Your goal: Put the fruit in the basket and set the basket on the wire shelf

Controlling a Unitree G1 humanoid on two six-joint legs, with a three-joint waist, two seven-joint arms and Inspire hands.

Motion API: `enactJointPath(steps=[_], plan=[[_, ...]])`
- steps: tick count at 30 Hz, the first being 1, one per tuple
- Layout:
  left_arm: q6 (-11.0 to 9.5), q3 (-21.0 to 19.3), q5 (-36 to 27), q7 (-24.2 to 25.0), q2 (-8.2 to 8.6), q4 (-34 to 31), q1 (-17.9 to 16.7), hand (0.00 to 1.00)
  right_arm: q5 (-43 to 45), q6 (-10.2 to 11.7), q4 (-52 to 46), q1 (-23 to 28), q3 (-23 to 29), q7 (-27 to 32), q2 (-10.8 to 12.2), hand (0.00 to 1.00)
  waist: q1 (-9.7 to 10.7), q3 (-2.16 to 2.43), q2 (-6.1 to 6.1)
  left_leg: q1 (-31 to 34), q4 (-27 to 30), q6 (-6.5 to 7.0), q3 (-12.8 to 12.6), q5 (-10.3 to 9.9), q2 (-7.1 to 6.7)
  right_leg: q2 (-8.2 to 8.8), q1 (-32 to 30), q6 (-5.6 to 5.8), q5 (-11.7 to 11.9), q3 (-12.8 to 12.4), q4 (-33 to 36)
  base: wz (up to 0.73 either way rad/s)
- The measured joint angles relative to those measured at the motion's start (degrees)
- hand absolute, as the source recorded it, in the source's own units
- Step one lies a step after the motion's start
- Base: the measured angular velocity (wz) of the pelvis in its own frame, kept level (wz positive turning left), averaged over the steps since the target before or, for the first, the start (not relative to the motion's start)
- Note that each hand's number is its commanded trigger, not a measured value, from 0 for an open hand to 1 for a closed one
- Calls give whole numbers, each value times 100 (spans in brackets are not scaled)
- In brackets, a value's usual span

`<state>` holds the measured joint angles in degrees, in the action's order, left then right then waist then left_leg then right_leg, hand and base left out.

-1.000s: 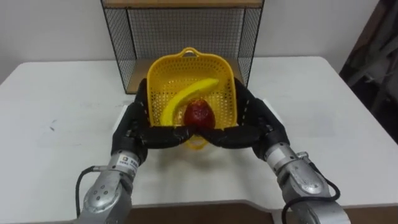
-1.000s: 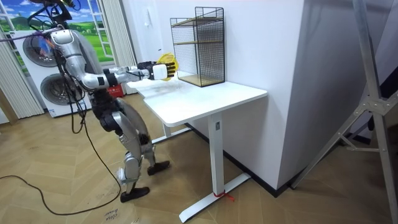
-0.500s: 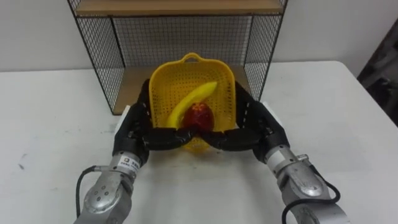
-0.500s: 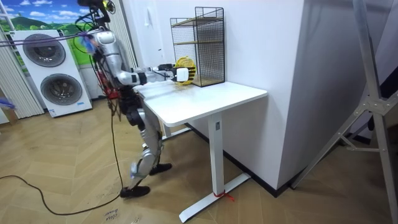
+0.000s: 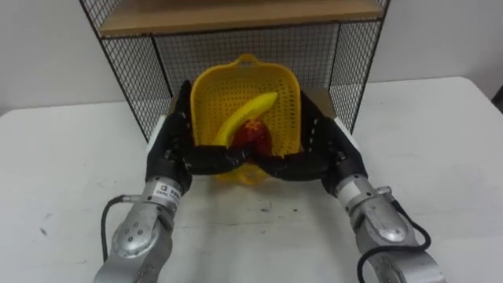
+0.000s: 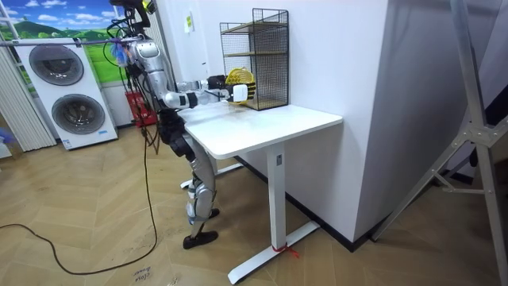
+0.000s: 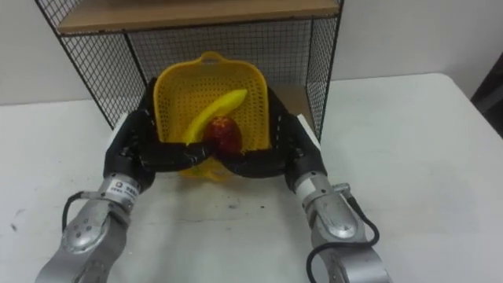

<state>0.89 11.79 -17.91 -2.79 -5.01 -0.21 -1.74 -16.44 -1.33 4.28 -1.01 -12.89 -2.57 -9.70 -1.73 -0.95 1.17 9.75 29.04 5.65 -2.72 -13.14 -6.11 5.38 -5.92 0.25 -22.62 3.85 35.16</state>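
Basket (image 5: pixel 259 82) holds banana (image 5: pixel 247 115) and red fruit (image 5: pixel 253 135); left hand (image 5: pixel 174 147) and right hand (image 5: pixel 328 149) grip it at the wire shelf (image 5: pixel 355 55) mouth, not yet set down.

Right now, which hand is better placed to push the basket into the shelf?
Neither alone: left hand and right hand clasp opposite sides of the basket facing the shelf; use both.
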Motion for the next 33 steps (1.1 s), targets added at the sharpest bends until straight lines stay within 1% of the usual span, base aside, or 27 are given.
enactJointPath(steps=[1, 2, 3, 4, 5, 6, 8, 10, 12, 14, 16, 19, 21, 22, 23, 24, 25, 27, 29, 31, 32, 33], plan=[[1, 5, 2, -2, -10, 0, -2, 0, 0, 0, 0, 0, 7, -5, 17, 0, 4, 12, 26, -37, -65, -7, 5, 17, 19, -57, 45, -1, 43, -4, -87, -12], [1, 5, 2, -1, -20, 0, -1, 0, -1, -1, 0, 0, 37, -8, 23, 0, 12, 17, 115, -86, -166, -19, 17, 54, 69, -128, 132, -8, 152, 1, -295, -7], [1, 5, 9, -1, -27, 0, -1, 0, 2, -1, -2, -1, 59, -12, 25, 0, 11, 18, 158, -92, -192, -24, 25, 67, 101, -167, 172, -9, 212, 6, -403, -10], [4, 4, 18, 2, -43, 0, -1, 0, -2, -1, -5, -8, 87, -15, 29, 0, -4, 20, 214, -90, -212, -30, 31, 72, 186, -262, 252, -21, 342, 28, -629, -8], [6, 4, 25, 5, -66, 0, -1, 0, -2, -1, -5, -9, 92, -13, 55, 0, -4, 20, 223, -89, -214, -31, 49, 72, 259, -347, 357, -26, 473, 50, -863, -7], [5, 4, 24, 4, -91, -1, 0, 0, -2, -1, -5, -9, 92, -14, 94, 0, -4, 18, 216, -91, -220, -32, 61, 73, 305, -396, 426, -33, 571, 63, -1030, 0], [5, -10, 23, 5, -143, -1, 0, 0, 0, -1, -5, -9, 83, -18, 121, 0, -16, 10, 179, -100, -227, -31, 62, 72, 345, -429, 490, -37, 656, 90, -1170, -2], [5, -40, 14, 4, -141, 0, 1, 0, -5, -1, -5, -11, 83, -20, 153, 0, -26, 13, 147, -100, -251, -32, 62, 77, 352, -434, 507, -35, 690, 100, -1231, 0], [6, -46, 7, 1, -142, 1, 5, 0, -58, -1, -5, -20, 83, -13, 158, 0, -26, -16, 96, -117, -335, -26, 60, 129, 337, -424, 507, -35, 708, 98, -1269, 2], [6, -43, 5, -6, -141, 2, 8, 0, -176, -3, -4, -20, 81, -5, 147, 0, -11, -28, 45, -122, -402, -27, 59, 177, 331, -425, 511, -37, 740, 95, -1329, 2], [6, -45, -6, -12, -135, 32, 41, 0, -341, -7, -3, -20, 81, 16, 137, 0, -14, -34, 26, -151, -484, -28, 46, 229, 322, -416, 518, -38, 759, 89, -1361, 0], [19, -53, -6, -28, -87, 380, 260, 0, -622, -23, 51, -44, 83, 65, 92, 0, -31, -38, 22, -243, -544, -26, 33, 256, 318, -388, 608, -40, 776, 93, -1413, 0], [97, -113, -57, -53, -18, 692, 500, 0, -625, -153, 199, -176, 87, 93, 114, 0, -28, -41, 26, -272, -548, -26, 35, 255, 327, -422, 656, -40, 798, 90, -1458, 0], [129, -133, -66, -64, -6, 727, 542, 0, -633, -195, 238, -230, 86, 107, 119, 0, -21, -49, 24, -272, -546, -26, 41, 254, 327, -429, 665, -38, 805, 87, -1474, 0], [170, -138, -183, -84, -9, 776, 616, 0, -762, -235, 370, -352, 87, 137, 118, 0, 1, -66, 18, -271, -551, -26, 64, 255, 332, -445, 694, -37, 839, 94, -1546, 0], [193, -136, -292, -109, -9, 838, 695, 0, -915, -275, 508, -491, 87, 225, 121, 0, -4, -71, 16, -271, -569, -30, 67, 258, 333, -446, 692, -41, 854, 93, -1563, 0], [220, -136, -301, -129, -4, 863, 732, 0, -950, -309, 542, -550, 87, 277, 123, 0, -1, -73, 13, -271, -570, -30, 67, 259, 333, -446, 692, -41, 854, 93, -1563, 0], [354, -133, -481, -232, 1, 930, 878, 0, -1018, -407, 632, -759, 84, 415, 124, 0, 9, -75, 7, -280, -570, -34, 73, 264, 332, -445, 704, -42, 855, 94, -1562, 0], [398, -146, -518, -327, 0, 973, 954, 0, -1020, -454, 706, -901, 84, 506, 149, 0, 8, -77, -1, -303, -569, -32, 74, 268, 331, -446, 733, -43, 863, 96, -1565, 0], [425, -151, -678, -374, 2, 1189, 1089, 0, -1023, -520, 863, -1027, 86, 564, 151, 0, 35, -77, -10, -335, -565, -33, 115, 267, 323, -445, 809, -42, 868, 132, -1620, 10], [516, -159, -774, -445, 9, 1315, 1164, 0, -1027, -607, 872, -1068, 110, 613, 151, 0, 43, -75, -22, -335, -567, -33, 142, 267, 322, -447, 835, -42, 885, 173, -1662, 10], [554, -170, -798, -465, 7, 1358, 1178, 0, -1028, -633, 872, -1093, 113, 644, 152, 0, 47, -78, -28, -335, -568, -33, 144, 267, 322, -447, 838, -42, 886, 178, -1667, 8]])
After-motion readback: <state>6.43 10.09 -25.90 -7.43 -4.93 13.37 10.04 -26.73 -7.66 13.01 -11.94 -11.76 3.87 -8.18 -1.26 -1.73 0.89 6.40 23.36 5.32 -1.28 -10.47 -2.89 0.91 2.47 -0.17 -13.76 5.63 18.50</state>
